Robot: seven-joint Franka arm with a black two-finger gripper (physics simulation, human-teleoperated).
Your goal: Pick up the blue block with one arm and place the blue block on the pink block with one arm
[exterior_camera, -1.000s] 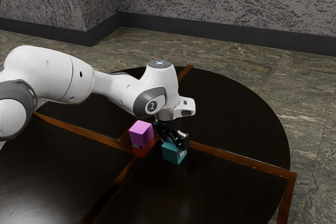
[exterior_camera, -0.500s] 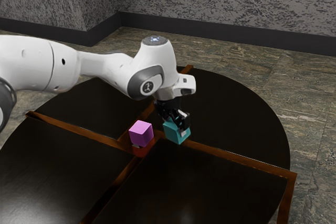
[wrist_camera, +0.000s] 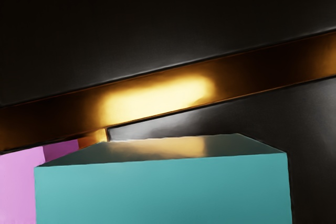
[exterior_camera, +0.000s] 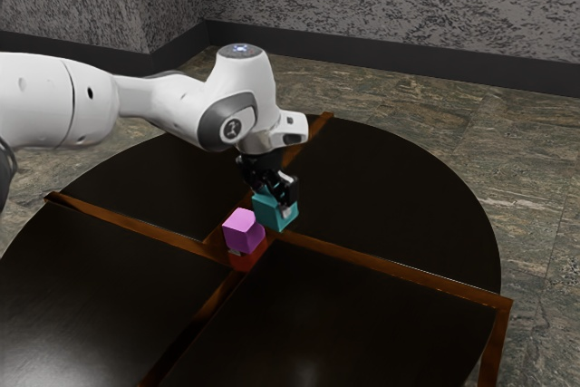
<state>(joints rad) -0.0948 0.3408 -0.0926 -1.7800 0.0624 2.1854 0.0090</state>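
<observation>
1. Wrist view, nearest: the blue block (wrist_camera: pixel 157 187) sits directly under my hand, with glare on its top face.
2. The pink block (wrist_camera: pixel 18 182) shows past one of its corners.
3. Beyond both, a wooden strip (wrist_camera: pixel 157 98) crosses the dark table (wrist_camera: pixel 157 19).
4. Exterior view, nearest: a red block (exterior_camera: pixel 241 261) lies where the strips cross, with the pink block (exterior_camera: pixel 242 230) stacked on it.
5. The blue block (exterior_camera: pixel 275 212) hangs off the table at 2 o'clock of the pink block, close beside it. I cannot tell whether they touch.
6. The gripper (exterior_camera: pixel 275 195) is clamped on the blue block from above, one finger on each side.
7. The arm (exterior_camera: pixel 163 111) reaches in from the exterior view's left, at 10 o'clock of the blocks.
</observation>
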